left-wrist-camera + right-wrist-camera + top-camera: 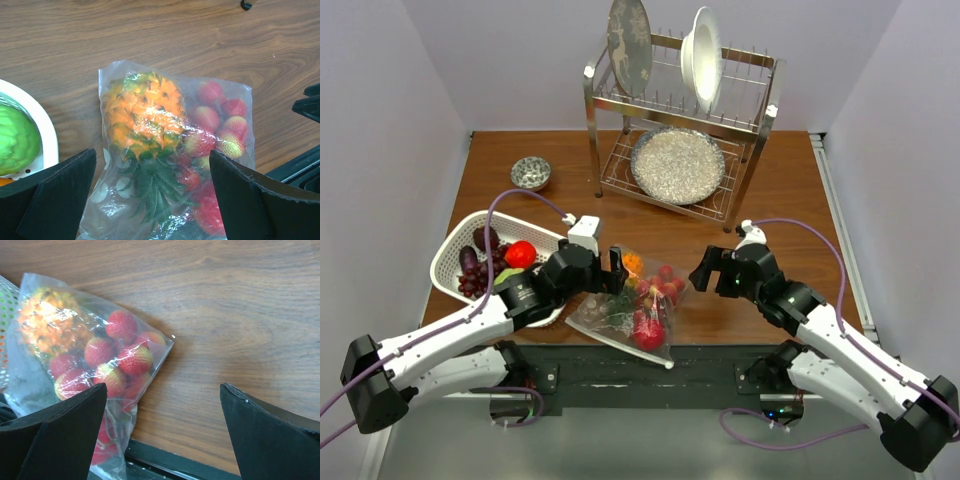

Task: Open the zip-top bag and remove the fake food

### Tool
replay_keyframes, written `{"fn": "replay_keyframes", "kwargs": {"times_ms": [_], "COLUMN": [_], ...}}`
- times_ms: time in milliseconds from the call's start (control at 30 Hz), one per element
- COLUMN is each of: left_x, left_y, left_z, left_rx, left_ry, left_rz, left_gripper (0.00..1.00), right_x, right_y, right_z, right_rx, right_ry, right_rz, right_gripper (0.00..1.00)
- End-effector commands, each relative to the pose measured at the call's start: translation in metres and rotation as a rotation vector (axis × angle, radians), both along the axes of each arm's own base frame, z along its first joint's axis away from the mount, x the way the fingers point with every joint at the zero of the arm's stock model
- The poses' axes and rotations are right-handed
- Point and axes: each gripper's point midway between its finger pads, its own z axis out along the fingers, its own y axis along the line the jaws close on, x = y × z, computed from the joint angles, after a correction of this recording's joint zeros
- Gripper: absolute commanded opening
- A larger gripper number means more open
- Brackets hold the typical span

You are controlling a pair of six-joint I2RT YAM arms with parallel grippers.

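Note:
The clear zip-top bag (632,305) lies on the wooden table near the front edge, between my two grippers. It holds the fake food: an orange pineapple with green leaves (142,112), several red strawberries (220,120) and a larger red piece (648,333). My left gripper (615,268) is open and hovers over the bag's left part; in the left wrist view (152,200) its jaws straddle the bag. My right gripper (704,270) is open just right of the bag; in the right wrist view (162,435) it is above bare wood, with the bag (90,355) by its left finger.
A white slotted basket (455,240) with grapes, a red fruit and a green fruit (15,140) stands at the left, partly beneath the left arm. A metal dish rack (680,110) with plates stands at the back. A small bowl (531,173) sits at the back left.

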Motion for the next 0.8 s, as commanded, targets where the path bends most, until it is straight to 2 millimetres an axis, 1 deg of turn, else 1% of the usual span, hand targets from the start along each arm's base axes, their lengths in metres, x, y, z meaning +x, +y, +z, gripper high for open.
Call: {"fn": "replay_keyframes", "kwargs": {"times_ms": [0, 100, 167, 200, 233, 267, 300, 333, 367, 400, 433, 467, 500, 567, 600, 633, 667, 700, 733, 767], "left_x": [0.006, 0.005, 0.003, 0.002, 0.001, 0.0, 0.0, -0.001, -0.001, -0.001, -0.001, -0.002, -0.001, -0.002, -0.002, -0.004, -0.004, -0.005, -0.005, -0.006], "left_y": [-0.004, 0.0, 0.004, 0.005, 0.006, 0.006, 0.008, 0.009, 0.011, 0.013, 0.015, 0.016, 0.018, 0.021, 0.022, 0.025, 0.028, 0.03, 0.031, 0.033], "left_z": [0.033, 0.034, 0.03, 0.031, 0.03, 0.03, 0.034, 0.034, 0.036, 0.042, 0.045, 0.047, 0.052, 0.057, 0.062, 0.06, 0.061, 0.063, 0.064, 0.065], "left_rx": [-0.052, -0.045, -0.032, -0.035, -0.036, -0.042, -0.054, -0.058, -0.071, -0.09, -0.1, -0.114, -0.128, -0.138, -0.142, -0.129, -0.125, -0.122, -0.115, -0.117], "left_ry": [-0.08, -0.073, -0.054, -0.054, -0.05, -0.045, -0.052, -0.052, -0.053, -0.066, -0.072, -0.074, -0.086, -0.086, -0.092, -0.078, -0.079, -0.079, -0.082, -0.086], "left_rz": [-0.002, 0.006, 0.019, 0.022, 0.022, 0.028, 0.032, 0.037, 0.051, 0.064, 0.073, 0.079, 0.09, 0.104, 0.108, 0.114, 0.121, 0.124, 0.125, 0.128], "left_gripper": [1.0, 1.0, 1.0, 1.0, 1.0, 1.0, 1.0, 1.0, 1.0, 1.0, 1.0, 1.0, 1.0, 1.0, 1.0, 1.0, 1.0, 1.0, 1.0, 1.0], "right_x": [0.007, 0.006, 0.0, 0.001, -0.01, -0.01, -0.011, -0.015, -0.012, -0.008, 0.0, 0.008, 0.013, 0.01, 0.012, 0.009, 0.009, 0.003, 0.002, 0.005], "right_y": [0.009, 0.017, 0.032, 0.033, 0.048, 0.056, 0.063, 0.075, 0.085, 0.091, 0.093, 0.098, 0.103, 0.122, 0.132, 0.14, 0.144, 0.15, 0.157, 0.159], "right_z": [0.015, 0.018, 0.024, 0.025, 0.02, 0.027, 0.028, 0.022, 0.029, 0.03, 0.02, 0.029, 0.031, 0.031, 0.035, 0.038, 0.031, 0.027, 0.031, 0.017], "right_rx": [-0.003, 0.006, 0.003, -0.026, -0.064, -0.078, -0.101, -0.146, -0.149, -0.168, -0.25, -0.267, -0.28, -0.254, -0.223, -0.213, -0.236, -0.268, -0.293, -0.349], "right_ry": [-0.041, -0.055, -0.079, -0.098, -0.1, -0.123, -0.136, -0.141, -0.161, -0.175, -0.181, -0.209, -0.223, -0.222, -0.245, -0.259, -0.251, -0.251, -0.269, -0.25], "right_rz": [0.053, 0.083, 0.139, 0.132, 0.194, 0.215, 0.238, 0.313, 0.344, 0.368, 0.4, 0.403, 0.415, 0.496, 0.508, 0.534, 0.544, 0.575, 0.597, 0.602], "right_gripper": [0.98, 0.99, 0.98, 0.98, 0.98, 0.99, 0.99, 0.98, 0.98, 0.98, 0.98, 0.98, 0.98, 0.98, 0.98, 0.99, 0.98, 0.98, 0.98, 0.98]}}
